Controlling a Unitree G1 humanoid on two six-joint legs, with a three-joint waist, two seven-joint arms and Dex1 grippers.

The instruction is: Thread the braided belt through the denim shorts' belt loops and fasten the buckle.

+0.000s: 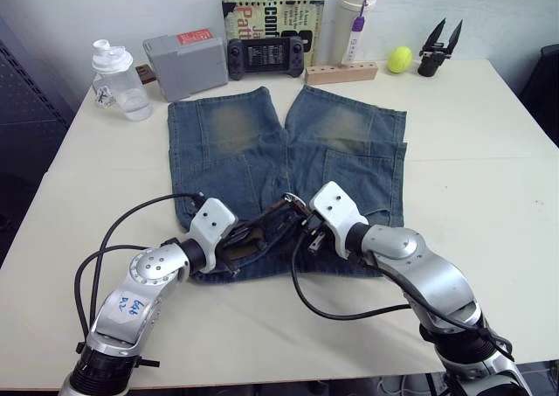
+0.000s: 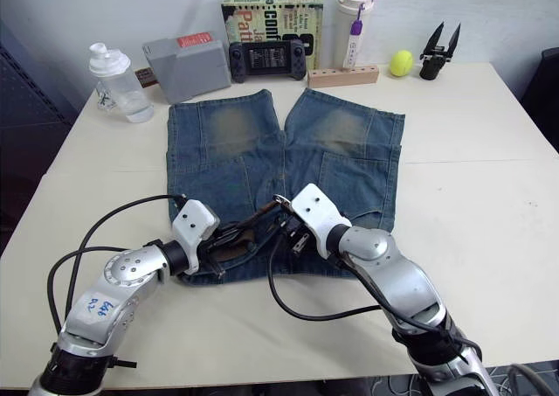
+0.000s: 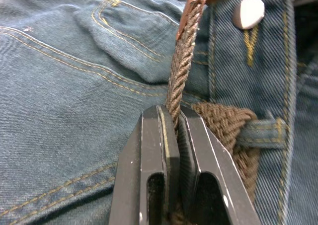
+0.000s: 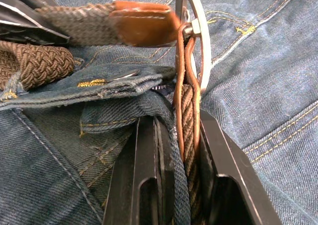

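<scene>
We are at the fastening step: our left gripper (image 3: pixel 176 123) clamps the dark-brown braided belt (image 3: pixel 181 66), our right gripper (image 4: pixel 185 135) clamps belt and denim beside the silver-grey square buckle (image 4: pixel 191 16) on the faded blue denim shorts (image 1: pixel 262 142). Next, feed the strap through the frame.

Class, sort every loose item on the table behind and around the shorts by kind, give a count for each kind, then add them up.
Drink bottles: 2 (clear shaker bottle, white tumbler with purple lid)
Grey box: 1
Handheld game console: 1
Book: 1
Wooden block: 1
Yellow-green ball: 1
Spare black gripper: 1
Clothing: 2 (denim shorts, braided belt)
Total: 10
</scene>
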